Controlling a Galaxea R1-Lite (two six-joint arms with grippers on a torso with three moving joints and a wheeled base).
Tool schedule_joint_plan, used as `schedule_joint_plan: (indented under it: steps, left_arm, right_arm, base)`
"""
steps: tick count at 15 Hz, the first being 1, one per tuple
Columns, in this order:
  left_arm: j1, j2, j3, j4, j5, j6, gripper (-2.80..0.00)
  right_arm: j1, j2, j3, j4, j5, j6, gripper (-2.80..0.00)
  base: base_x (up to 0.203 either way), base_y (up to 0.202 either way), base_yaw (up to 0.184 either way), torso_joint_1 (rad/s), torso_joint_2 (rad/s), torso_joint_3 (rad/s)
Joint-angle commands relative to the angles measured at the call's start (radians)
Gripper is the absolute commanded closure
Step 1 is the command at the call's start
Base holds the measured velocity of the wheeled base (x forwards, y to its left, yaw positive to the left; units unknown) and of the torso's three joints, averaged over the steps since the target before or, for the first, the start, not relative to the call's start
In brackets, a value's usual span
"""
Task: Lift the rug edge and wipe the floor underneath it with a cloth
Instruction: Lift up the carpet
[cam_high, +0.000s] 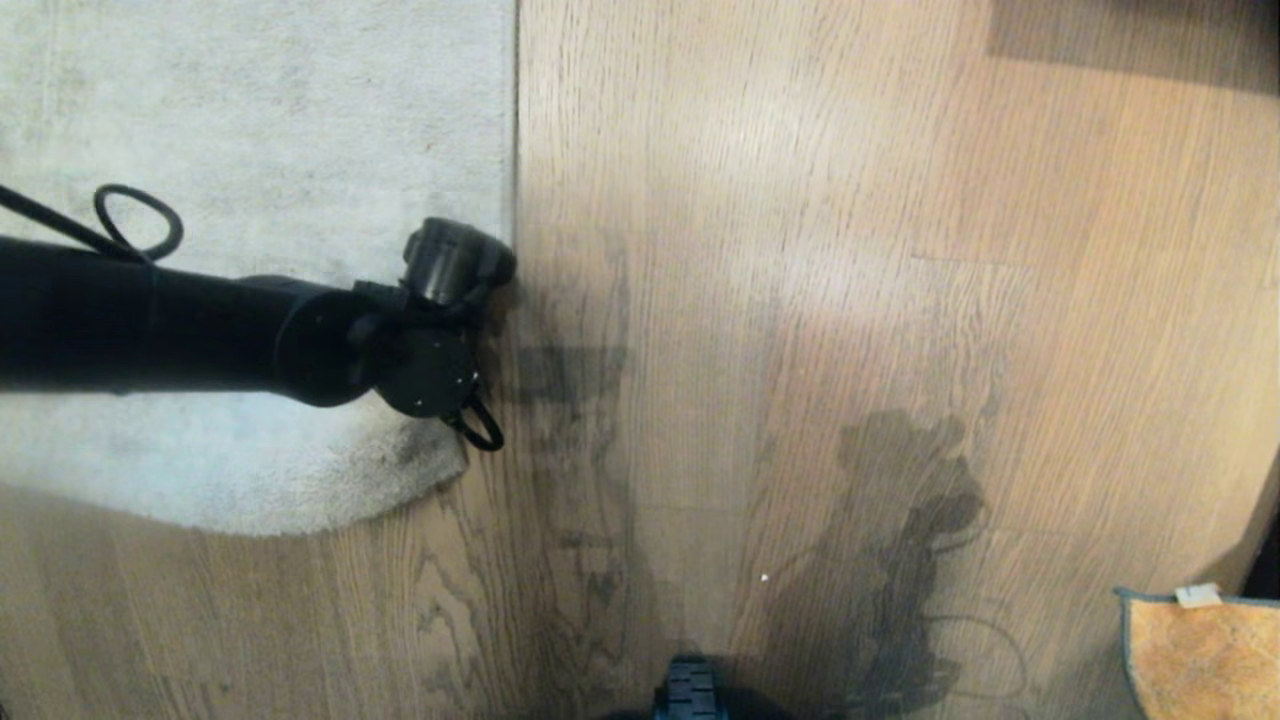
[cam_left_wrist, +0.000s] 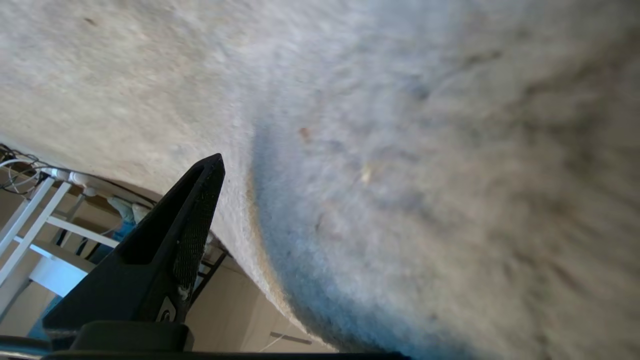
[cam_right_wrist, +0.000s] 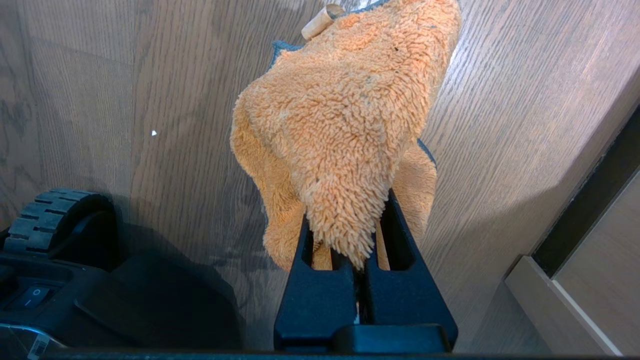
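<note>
The robot's left arm (cam_high: 200, 320) reached in from the left, low over the pale grey rug, with its wrist end right at the rug edge (cam_high: 514, 150) where the pile met the floor (cam_high: 800, 300). In the head view the near corner of the rug bulged in a rounded curve beside the wrist and did not lie flat and square. The left gripper (cam_left_wrist: 235, 210) stood wide apart; from its wrist camera only one black finger (cam_left_wrist: 170, 240) showed, lying close along the rug, where a thin beige border ran between a paler and a greyer, shaded stretch of pile. Whether that finger touched the rug I could not tell. Behind it a white frame (cam_left_wrist: 30, 220) and some cables stood at the far side of the room. The right gripper (cam_right_wrist: 357, 235) was raised well above the floor by the robot's base, its two black fingers pinched tight on the cloth (cam_right_wrist: 345, 125), an orange fuzzy rag with dark trim and a small pale tag (cam_right_wrist: 320, 20) at its far end, which draped forward over the wood planks. In the head view a corner of that cloth peeked in at the lower right, well apart from the rug. A ribbed black wheel (cam_right_wrist: 55, 215) of the base sat near the right gripper, and the robot's shadow fell across the planks between the two arms.
</note>
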Motion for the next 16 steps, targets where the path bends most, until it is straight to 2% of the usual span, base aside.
schedule_joint_plan:
  steps: [1,12,16]
  left_arm:
    - [-0.001,-0.013,-0.017,-0.001,0.003,0.002,-2.80]
    - [-0.005,-0.017,-0.146,0.001,0.006,0.042,-2.80]
    - [-0.021,-0.020,-0.103,0.002,0.006,0.037,-2.80]
  right_arm:
    - [0.000,0.001,0.000,0.000,0.001,-0.001,0.00]
    - [0.000,0.001,0.000,0.000,0.001,-0.001,0.00]
    - [0.000,0.001,0.000,0.000,0.001,-0.001,0.00]
  base:
    - [0.000,0.000,0.000,0.000,0.00,0.000]
    - [0.000,0.000,0.000,0.000,0.00,0.000]
    - [0.000,0.000,0.000,0.000,0.00,0.000]
